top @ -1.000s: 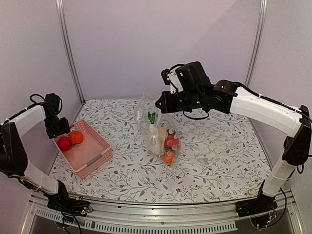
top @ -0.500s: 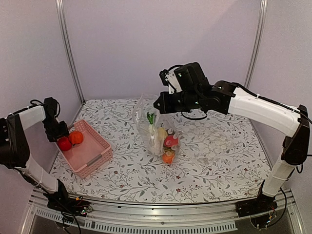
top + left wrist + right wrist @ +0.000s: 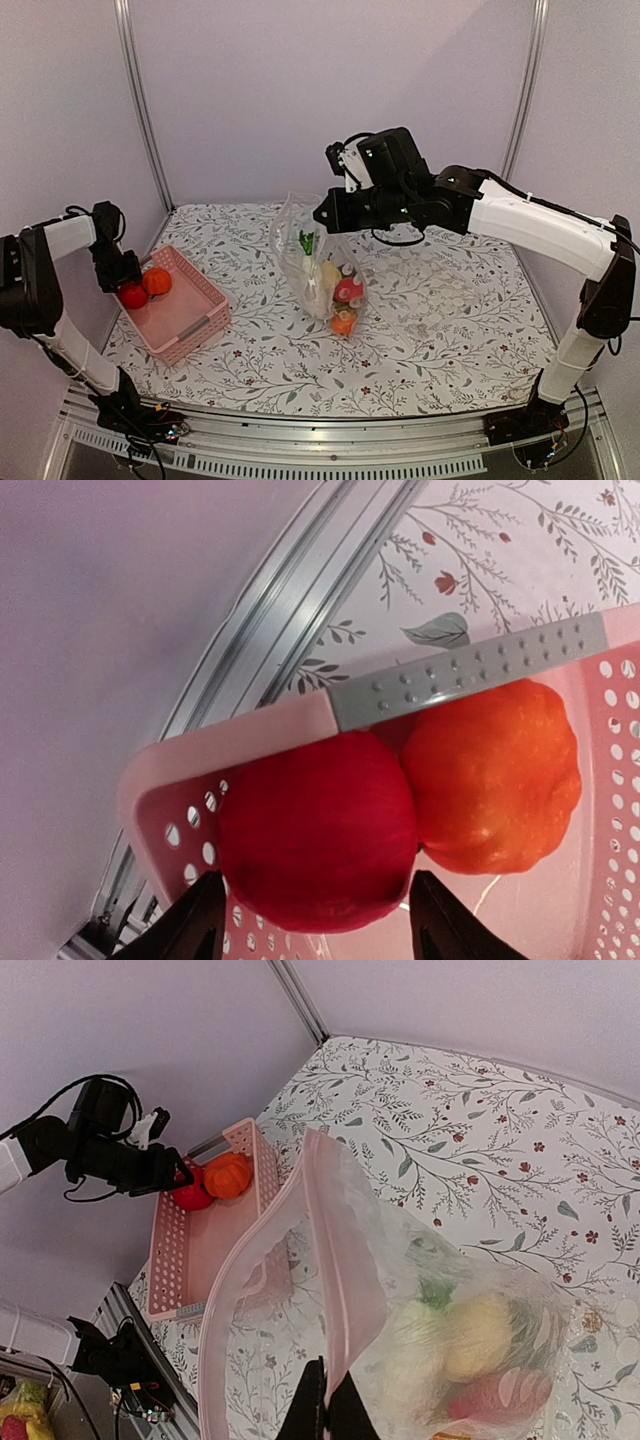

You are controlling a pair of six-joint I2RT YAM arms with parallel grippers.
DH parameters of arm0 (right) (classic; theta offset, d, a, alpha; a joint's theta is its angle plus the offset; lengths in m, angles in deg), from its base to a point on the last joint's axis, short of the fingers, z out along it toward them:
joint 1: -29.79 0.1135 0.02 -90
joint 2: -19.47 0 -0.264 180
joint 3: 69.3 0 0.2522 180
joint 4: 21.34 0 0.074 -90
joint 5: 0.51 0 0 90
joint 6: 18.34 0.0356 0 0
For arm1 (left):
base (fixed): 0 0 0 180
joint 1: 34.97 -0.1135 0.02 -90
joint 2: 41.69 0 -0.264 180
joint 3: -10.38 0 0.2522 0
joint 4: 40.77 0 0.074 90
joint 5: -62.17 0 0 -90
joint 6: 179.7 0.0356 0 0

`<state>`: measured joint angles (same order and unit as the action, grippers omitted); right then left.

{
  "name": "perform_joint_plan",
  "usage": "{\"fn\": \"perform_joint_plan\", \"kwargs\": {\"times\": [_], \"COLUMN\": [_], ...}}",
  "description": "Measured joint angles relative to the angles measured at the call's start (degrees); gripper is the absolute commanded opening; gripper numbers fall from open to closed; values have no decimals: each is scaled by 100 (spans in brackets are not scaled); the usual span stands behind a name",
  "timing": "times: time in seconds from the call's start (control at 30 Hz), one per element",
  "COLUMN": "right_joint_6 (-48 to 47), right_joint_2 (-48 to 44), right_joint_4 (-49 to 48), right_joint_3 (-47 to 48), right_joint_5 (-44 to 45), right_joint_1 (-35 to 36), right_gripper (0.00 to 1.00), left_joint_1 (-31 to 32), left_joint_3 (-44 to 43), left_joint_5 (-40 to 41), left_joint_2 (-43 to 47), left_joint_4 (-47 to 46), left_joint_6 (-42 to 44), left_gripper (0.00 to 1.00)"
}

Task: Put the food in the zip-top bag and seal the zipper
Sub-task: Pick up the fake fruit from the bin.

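In the overhead view, your right gripper, upper centre, is clamped on the narrow pink zipper strip that rims the large transparent crinkly zip-top bag. The bag hangs open-mouthed to the floral-patterned table at mid-frame, with small toy foods in its bottom. At left of frame, your left gripper stands with jaws apart in the pink perforated plastic basket, flanking the round red toy fruit; you cannot tell whether they press it. The ribbed orange toy fruit touches the red one.
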<state>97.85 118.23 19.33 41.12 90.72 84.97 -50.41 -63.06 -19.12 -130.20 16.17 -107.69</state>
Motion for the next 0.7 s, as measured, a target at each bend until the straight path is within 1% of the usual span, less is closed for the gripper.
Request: {"fn": "perform_joint_plan", "kwargs": {"times": [0.17,0.47,0.7], "right_joint_6": [7,24,79], "right_joint_2": [0,0,0], "right_joint_4": [-4,-48,-131], "right_joint_3": [0,-11,-76], "right_joint_5": [-11,-35,-179], "right_joint_1": [0,0,0], "right_gripper": [0,0,0], "left_joint_1": [-2,-2,-2], "left_joint_3": [-35,-162,-208], "left_joint_5": [33,33,37], "left_joint_2": [-140,-343,-387], "left_joint_4": [2,50,94], "left_joint_6": [2,11,48], "left_gripper": [65,65,60]}}
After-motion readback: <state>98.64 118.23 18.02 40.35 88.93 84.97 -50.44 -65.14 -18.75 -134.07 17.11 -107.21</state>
